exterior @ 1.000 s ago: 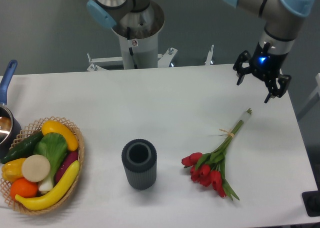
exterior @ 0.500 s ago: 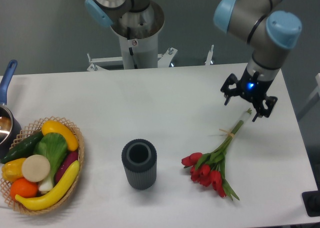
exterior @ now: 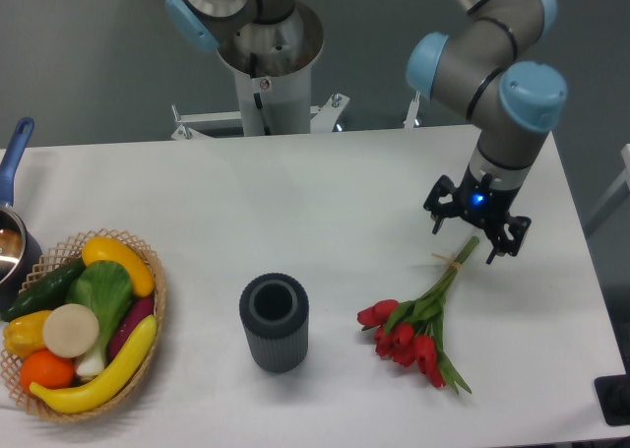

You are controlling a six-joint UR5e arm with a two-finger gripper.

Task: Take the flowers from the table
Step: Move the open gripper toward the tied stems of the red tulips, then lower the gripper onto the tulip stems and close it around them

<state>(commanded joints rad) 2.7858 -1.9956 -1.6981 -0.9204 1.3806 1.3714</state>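
The flowers (exterior: pixel 417 325) lay on the matte white table (exterior: pixel 325 212), right of centre: glossy red tulip heads bunched low, slim green stems running up and right, tied by a pale band. The gripper (exterior: pixel 465 233) stood over the stem tips, its dark fingers spread wide either side of them; it seemed not to touch the stems, though the view was too coarse to be sure. Left of the blooms stood a ribbed dark-grey cylindrical cup (exterior: pixel 274 322). Far left sat a woven basket (exterior: pixel 154 271) of smooth fruit and vegetables.
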